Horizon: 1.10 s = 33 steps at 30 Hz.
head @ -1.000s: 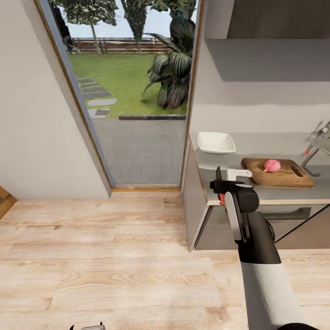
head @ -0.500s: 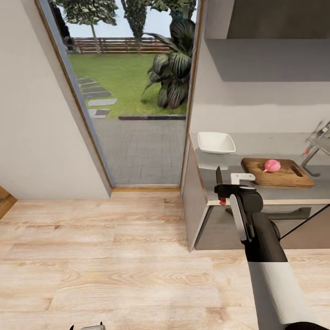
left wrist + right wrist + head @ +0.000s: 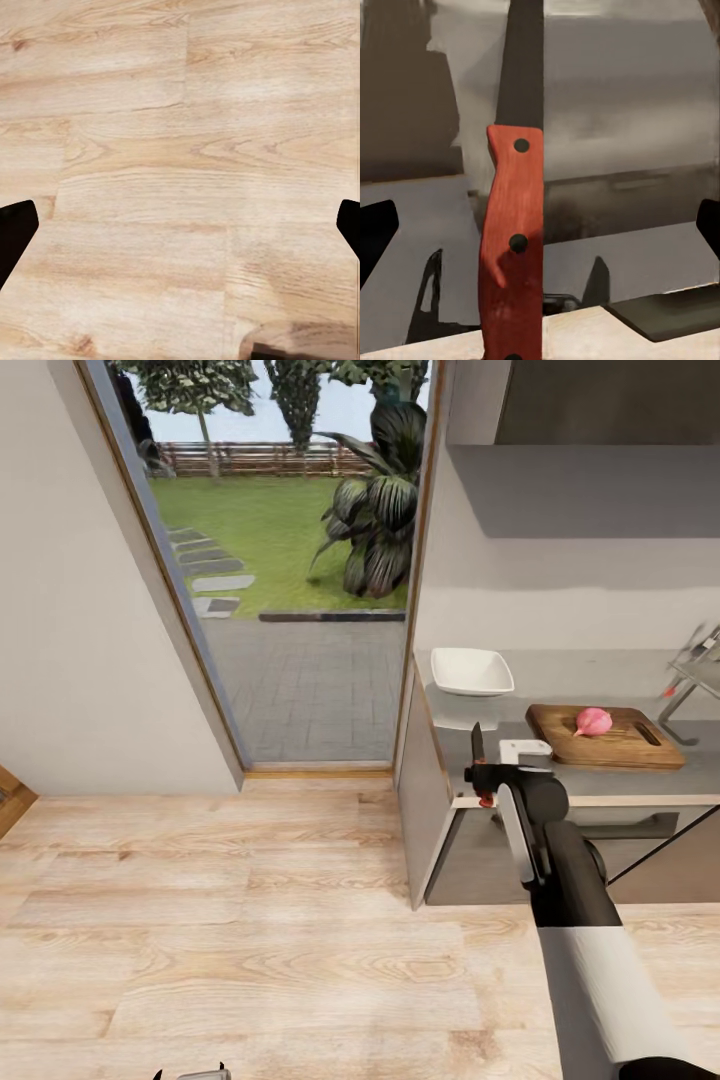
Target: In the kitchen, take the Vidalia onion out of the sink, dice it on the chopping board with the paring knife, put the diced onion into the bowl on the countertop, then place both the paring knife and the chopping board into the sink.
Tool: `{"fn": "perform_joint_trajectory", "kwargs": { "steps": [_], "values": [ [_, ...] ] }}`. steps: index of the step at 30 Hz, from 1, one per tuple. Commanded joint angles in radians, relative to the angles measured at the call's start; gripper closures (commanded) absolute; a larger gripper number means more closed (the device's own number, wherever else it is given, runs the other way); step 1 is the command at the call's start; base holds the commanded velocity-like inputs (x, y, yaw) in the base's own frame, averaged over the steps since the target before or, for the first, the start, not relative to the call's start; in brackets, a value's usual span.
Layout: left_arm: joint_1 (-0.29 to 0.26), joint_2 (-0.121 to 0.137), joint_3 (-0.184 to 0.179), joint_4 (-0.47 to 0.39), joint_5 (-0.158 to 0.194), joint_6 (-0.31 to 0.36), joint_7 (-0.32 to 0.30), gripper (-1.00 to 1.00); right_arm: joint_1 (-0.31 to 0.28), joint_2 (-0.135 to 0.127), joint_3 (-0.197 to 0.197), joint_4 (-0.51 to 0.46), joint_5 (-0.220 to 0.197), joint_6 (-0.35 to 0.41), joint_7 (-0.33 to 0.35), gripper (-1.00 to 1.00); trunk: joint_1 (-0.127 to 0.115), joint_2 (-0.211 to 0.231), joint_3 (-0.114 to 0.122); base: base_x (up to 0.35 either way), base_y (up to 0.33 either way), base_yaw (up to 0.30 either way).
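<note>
head view high over floor (image 3: pixel 250 920), wrist views close

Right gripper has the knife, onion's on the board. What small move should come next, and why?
Probably carry the right gripper rightward over the countertop toward the onion. It holds the paring knife blade-up at the counter's near-left edge, while the onion sits whole on the chopping board farther right.

My right arm reaching up from the lower right of the head view, its gripper (image 3: pixel 487 772) clamped on the paring knife (image 3: pixel 477 745), my left gripper (image 3: pixel 190 1074) at the bottom edge, fingers spread
</note>
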Motion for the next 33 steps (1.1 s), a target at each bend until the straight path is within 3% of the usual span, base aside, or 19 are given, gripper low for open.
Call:
{"fn": "perform_joint_trajectory", "kwargs": {
  "steps": [1,9,26,33],
  "values": [
    [-0.001,-0.001,-0.008,0.004,0.006,-0.005,0.003,-1.0,-0.007,-0.001,-0.006,-0.006,-0.005,0.005,0.004,-1.0,0.0,-0.001,-0.001,0.0,0.0,0.0],
    [-0.001,-0.001,-0.008,0.004,0.006,-0.005,0.003,-1.0,-0.012,-0.017,-0.019,-0.023,-0.035,-0.016,0.026,-1.0,0.0,-0.001,-0.001,0.0,0.0,0.0],
    [-0.001,-0.001,-0.008,0.004,0.006,-0.005,0.003,-1.0,-0.013,-0.018,-0.014,-0.019,-0.036,-0.111,0.026,-1.0,0.0,-0.001,-0.001,0.0,0.0,0.0],
    [-0.001,-0.001,-0.008,0.004,0.006,-0.005,0.003,-1.0,-0.012,-0.018,-0.014,-0.015,-0.035,-0.115,0.026,-1.0,0.0,-0.001,-0.001,0.0,0.0,0.0]
  ]
}}
